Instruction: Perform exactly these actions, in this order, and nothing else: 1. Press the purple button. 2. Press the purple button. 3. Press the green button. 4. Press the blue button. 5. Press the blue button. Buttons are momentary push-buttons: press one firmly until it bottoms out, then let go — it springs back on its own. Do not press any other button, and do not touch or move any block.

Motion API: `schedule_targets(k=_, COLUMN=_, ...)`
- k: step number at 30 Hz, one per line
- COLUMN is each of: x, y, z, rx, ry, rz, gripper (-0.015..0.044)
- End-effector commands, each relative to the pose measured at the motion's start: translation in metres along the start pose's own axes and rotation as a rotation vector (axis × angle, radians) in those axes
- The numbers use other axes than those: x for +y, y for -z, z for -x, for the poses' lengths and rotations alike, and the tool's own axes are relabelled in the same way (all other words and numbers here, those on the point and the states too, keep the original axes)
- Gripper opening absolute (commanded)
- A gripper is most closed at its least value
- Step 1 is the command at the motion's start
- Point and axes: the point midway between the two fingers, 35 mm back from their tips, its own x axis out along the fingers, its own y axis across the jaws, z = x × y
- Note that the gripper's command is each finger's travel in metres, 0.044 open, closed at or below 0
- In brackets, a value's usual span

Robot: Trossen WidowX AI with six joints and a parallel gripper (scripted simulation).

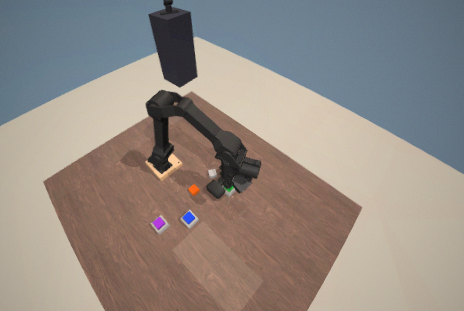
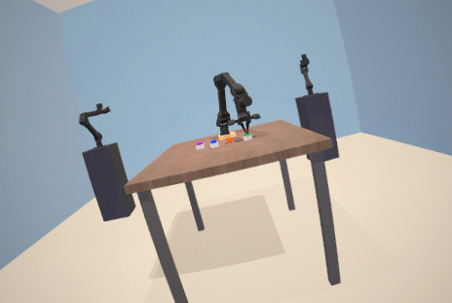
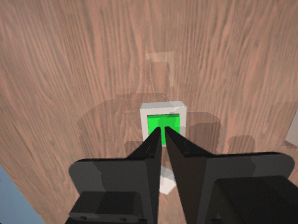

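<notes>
My gripper (image 1: pixel 228 186) (image 2: pixel 246 133) (image 3: pixel 162 130) is shut and empty, pointing down with its tips on the cap of the green button (image 1: pixel 230 191) (image 2: pixel 247 137) (image 3: pixel 173 121). In the wrist view the green cap looks sunk into its pale housing, with a dark line along its far edge; the fingertips cover part of it. The blue button (image 1: pixel 189 218) (image 2: pixel 213 141) and the purple button (image 1: pixel 159 223) (image 2: pixel 200 144) stand apart from the gripper, their caps raised.
An orange block (image 1: pixel 193 190) (image 2: pixel 230 139) lies between the green button and the arm's base. A white block (image 1: pixel 212 173) (image 3: pixel 167 181) lies close to the gripper on the base side. A pale rectangle (image 1: pixel 220 268) marks the table beyond the blue button.
</notes>
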Motion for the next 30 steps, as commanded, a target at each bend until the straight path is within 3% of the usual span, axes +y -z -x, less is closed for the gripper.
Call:
schedule_targets(k=1, x=0.0, y=0.0, z=0.003, rx=0.0, ry=0.0, rz=0.0, gripper=0.002)
schedule_targets(k=4, x=-0.001, y=0.001, z=0.029, rx=0.005, ry=0.006, rz=-0.005, gripper=0.002)
schedule_targets(k=10, x=-0.001, y=0.0, z=0.04, rx=0.006, ry=0.006, rz=-0.006, gripper=0.002)
schedule_targets(k=15, x=0.0, y=0.0, z=0.092, rx=0.006, ry=0.006, rz=-0.006, gripper=0.002)
schedule_targets(k=19, x=-0.003, y=0.0, z=0.094, rx=0.006, ry=0.007, rz=-0.006, gripper=0.002)
schedule_targets(k=30, x=-0.144, y=-0.001, z=0.095, rx=0.007, ry=0.022, rz=-0.006, gripper=0.002)
